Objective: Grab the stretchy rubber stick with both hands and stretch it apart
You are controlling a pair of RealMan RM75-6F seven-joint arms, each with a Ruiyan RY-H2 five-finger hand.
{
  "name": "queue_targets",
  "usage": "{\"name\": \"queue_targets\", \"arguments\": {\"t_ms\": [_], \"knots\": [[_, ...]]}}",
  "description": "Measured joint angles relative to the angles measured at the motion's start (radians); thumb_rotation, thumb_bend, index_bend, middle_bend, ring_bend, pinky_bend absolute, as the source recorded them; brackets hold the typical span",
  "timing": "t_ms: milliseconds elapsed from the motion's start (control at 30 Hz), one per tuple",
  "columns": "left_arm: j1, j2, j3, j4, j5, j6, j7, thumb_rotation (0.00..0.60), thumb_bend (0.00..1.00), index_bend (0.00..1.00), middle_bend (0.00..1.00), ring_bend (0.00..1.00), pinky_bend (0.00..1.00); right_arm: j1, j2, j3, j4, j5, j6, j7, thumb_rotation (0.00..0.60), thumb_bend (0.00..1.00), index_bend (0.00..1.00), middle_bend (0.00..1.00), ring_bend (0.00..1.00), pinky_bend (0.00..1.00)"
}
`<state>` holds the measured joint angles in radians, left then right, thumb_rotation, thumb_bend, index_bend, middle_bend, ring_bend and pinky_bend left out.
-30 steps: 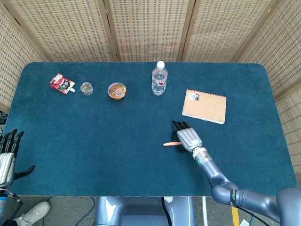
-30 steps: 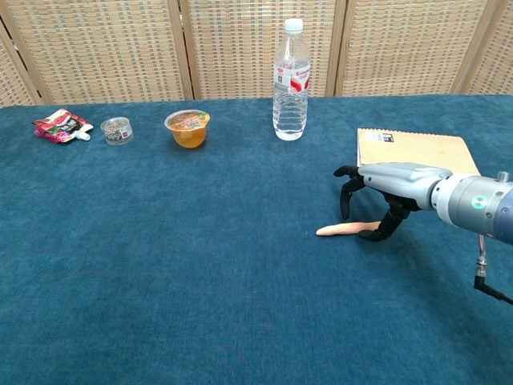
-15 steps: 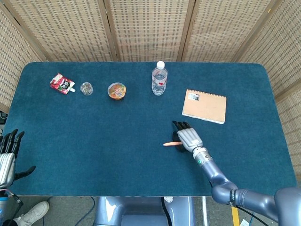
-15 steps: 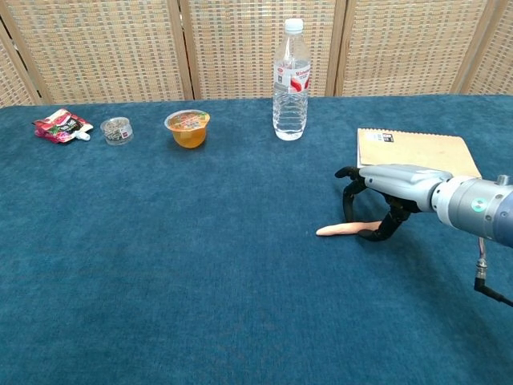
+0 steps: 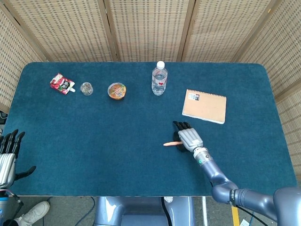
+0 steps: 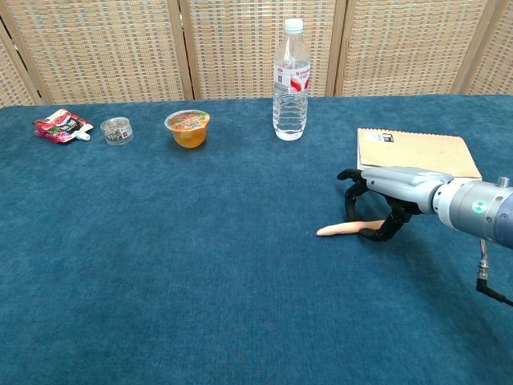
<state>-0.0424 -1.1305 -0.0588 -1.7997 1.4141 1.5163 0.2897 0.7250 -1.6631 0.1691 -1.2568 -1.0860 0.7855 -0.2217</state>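
Table (image 5: pixel 94 155): blue cloth top, rounded far corners, wicker screens (image 5: pixel 146 28) standing behind the far edge. A wide bare stretch of cloth runs across the near half, from the left edge to the stick.

Rubber stick (image 6: pixel 341 230): pale orange, lying flat on the cloth right of centre, roughly parallel to the near edge. Its left end is free; its right end lies under the fingers of the right hand. Open cloth surrounds it to the left and on the near side.

Right hand (image 6: pixel 385 196): arched palm-down over the stick's right end, dark fingers (image 6: pixel 349 192) curled down around it, tips at or near the cloth. Whether the fingers actually clamp the stick cannot be told from either view. The forearm runs off toward the near right corner.

Left hand (image 5: pixel 8 157): at the near left edge of the table, over the cloth, fingers straight and spread, thumb out to the side, holding nothing. Well apart from the stick.

Notebook (image 5: pixel 204 106): tan cover, lying flat just beyond the right hand, not touching it.

Far row, left to right: red snack pouch (image 5: pixel 61 84), small clear cup (image 5: pixel 86 88), orange jelly cup (image 5: pixel 116 90), upright water bottle (image 5: pixel 159 78). All well clear of the stick.
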Motion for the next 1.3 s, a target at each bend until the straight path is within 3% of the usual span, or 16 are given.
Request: {"name": "queue_targets", "arguments": {"t_ms": [267, 500, 800, 1000, 1167, 1300], "knots": [[0.0, -0.004, 0.002, 0.002, 0.0, 0.001, 0.003, 0.6, 0.0, 0.0, 0.0, 0.0, 0.0, 0.0, -0.004, -0.003, 0.011, -0.001, 0.001, 0.012, 0.6, 0.57, 0.62, 0.12, 0.0, 0.0], [-0.002, -0.003, 0.001, 0.003, -0.005, -0.002, 0.003, 0.6, 0.0, 0.0, 0.0, 0.0, 0.0, -0.004, 0.006, 0.003, -0.008, -0.008, 0.009, 0.038, 0.6, 0.57, 0.63, 0.14, 0.0, 0.0], [-0.025, 0.001, -0.02, 0.021, 0.013, -0.007, -0.02, 0.6, 0.0, 0.0, 0.0, 0.0, 0.0, -0.002, 0.073, 0.056, -0.149, 0.023, -0.009, 0.116, 0.6, 0.57, 0.63, 0.15, 0.0, 0.0], [-0.081, 0.009, -0.057, 0.095, 0.07, -0.015, -0.063, 0.6, 0.0, 0.0, 0.0, 0.0, 0.0, 0.026, 0.138, 0.133, -0.268, 0.126, -0.056, 0.161, 0.6, 0.57, 0.63, 0.15, 0.0, 0.0], [-0.16, 0.024, -0.088, 0.144, 0.122, -0.066, -0.135, 0.6, 0.0, 0.0, 0.0, 0.0, 0.0, 0.082, 0.179, 0.193, -0.329, 0.274, -0.089, 0.167, 0.6, 0.59, 0.63, 0.15, 0.0, 0.0], [-0.234, 0.026, -0.108, 0.192, 0.176, -0.108, -0.207, 0.6, 0.0, 0.07, 0.0, 0.0, 0.0, 0.145, 0.199, 0.226, -0.361, 0.418, -0.103, 0.162, 0.6, 0.6, 0.63, 0.15, 0.0, 0.0]]}}
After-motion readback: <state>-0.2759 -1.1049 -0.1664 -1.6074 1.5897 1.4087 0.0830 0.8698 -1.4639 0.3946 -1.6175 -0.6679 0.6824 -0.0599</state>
